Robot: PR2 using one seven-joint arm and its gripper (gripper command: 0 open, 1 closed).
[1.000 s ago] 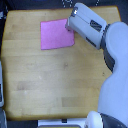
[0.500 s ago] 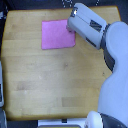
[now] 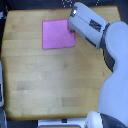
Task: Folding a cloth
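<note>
The pink-magenta cloth (image 3: 57, 34) lies flat on the wooden tabletop (image 3: 50, 75), in the upper middle of the exterior view. The white arm reaches in from the exterior view's right, and its end sits over the cloth's right edge. The gripper (image 3: 72, 31) is at that edge, almost wholly hidden under the white wrist housing (image 3: 85, 22). Its jaws do not show, so I cannot tell whether it is open or shut, or whether it touches the cloth. The cloth's upper right corner is hidden by the arm.
The robot's white body (image 3: 112, 85) fills the exterior view's right side and covers the table's right part. A dark edge and some equipment (image 3: 2, 95) line the exterior view's left. The table's front edge runs along the bottom.
</note>
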